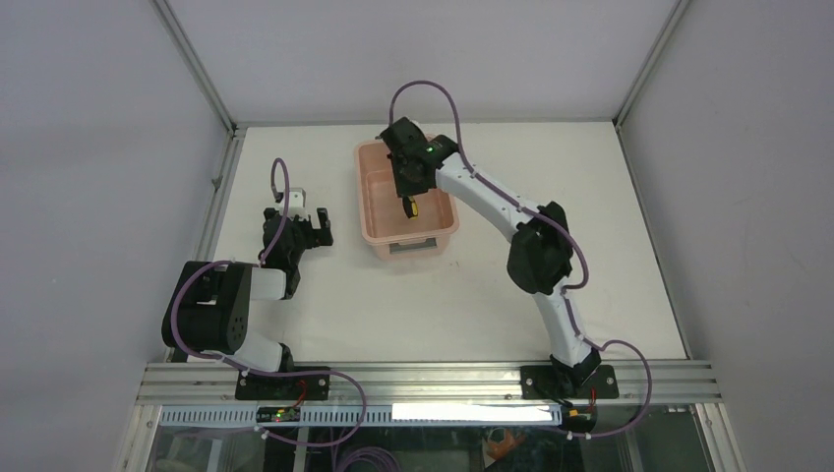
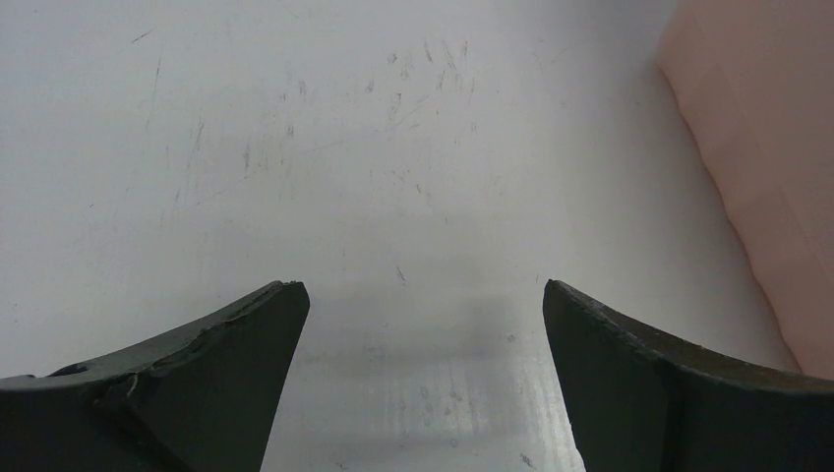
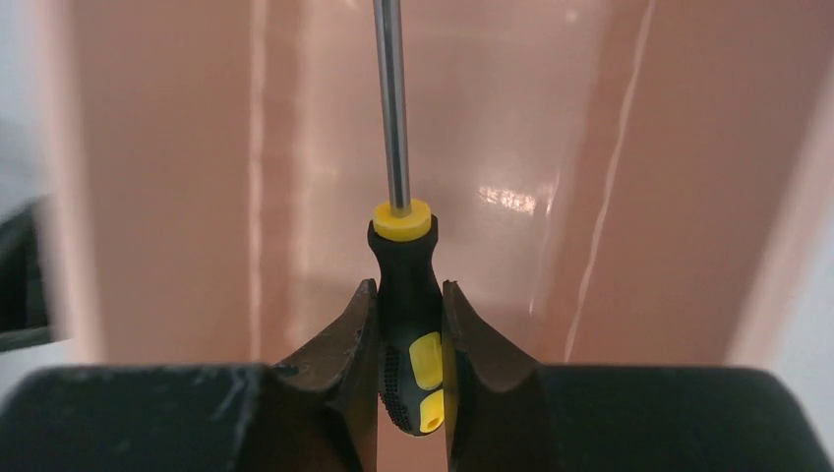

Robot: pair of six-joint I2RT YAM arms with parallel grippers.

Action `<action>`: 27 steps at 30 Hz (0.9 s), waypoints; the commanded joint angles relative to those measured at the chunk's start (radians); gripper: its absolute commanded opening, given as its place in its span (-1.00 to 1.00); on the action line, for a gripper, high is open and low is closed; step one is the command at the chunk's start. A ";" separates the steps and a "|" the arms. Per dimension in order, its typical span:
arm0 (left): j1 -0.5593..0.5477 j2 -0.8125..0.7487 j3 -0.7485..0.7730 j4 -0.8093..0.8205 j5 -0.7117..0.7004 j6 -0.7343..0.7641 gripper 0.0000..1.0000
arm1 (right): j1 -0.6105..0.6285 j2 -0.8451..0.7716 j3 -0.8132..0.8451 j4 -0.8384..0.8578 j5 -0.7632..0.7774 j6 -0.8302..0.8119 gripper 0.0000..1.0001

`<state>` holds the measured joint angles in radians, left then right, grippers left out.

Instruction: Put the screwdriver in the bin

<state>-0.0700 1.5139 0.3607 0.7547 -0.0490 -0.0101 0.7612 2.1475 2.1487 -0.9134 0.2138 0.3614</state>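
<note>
The salmon-pink bin (image 1: 438,228) stands at the table's middle back. My right gripper (image 1: 408,200) hangs over the bin's inside, shut on the screwdriver (image 1: 410,207) by its black-and-yellow handle. In the right wrist view the handle (image 3: 408,295) sits clamped between both fingers, the thin metal shaft (image 3: 391,108) pointing away over the bin's pink floor (image 3: 492,147). My left gripper (image 1: 311,224) is open and empty, low over the table left of the bin. In the left wrist view its fingers (image 2: 236,344) stand wide apart over bare table, with the bin's wall (image 2: 767,147) at the right.
White walls with metal corner posts (image 1: 197,59) enclose the table at the back and sides. An aluminium rail (image 1: 423,379) carries both arm bases along the near edge. Purple cables loop off each arm.
</note>
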 commanded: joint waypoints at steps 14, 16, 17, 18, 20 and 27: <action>0.012 -0.008 0.020 0.054 0.015 -0.001 0.98 | 0.020 0.079 -0.161 0.061 0.048 0.088 -0.07; 0.012 -0.008 0.020 0.054 0.016 -0.001 0.98 | 0.024 0.045 -0.156 0.062 0.047 0.085 0.02; 0.012 -0.008 0.020 0.054 0.016 -0.001 0.98 | 0.025 0.023 -0.152 0.062 0.046 0.082 0.04; 0.012 -0.008 0.020 0.054 0.016 -0.001 0.98 | 0.027 0.003 -0.145 0.060 0.045 0.077 0.05; 0.012 -0.008 0.020 0.054 0.016 -0.001 0.98 | 0.029 -0.047 -0.134 0.051 0.043 0.061 0.12; 0.012 -0.007 0.021 0.054 0.016 -0.001 0.98 | 0.019 -0.311 -0.197 0.112 0.102 -0.093 0.98</action>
<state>-0.0700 1.5139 0.3607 0.7547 -0.0490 -0.0097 0.7834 2.0529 1.9678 -0.8818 0.2512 0.3710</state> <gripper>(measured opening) 0.992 0.982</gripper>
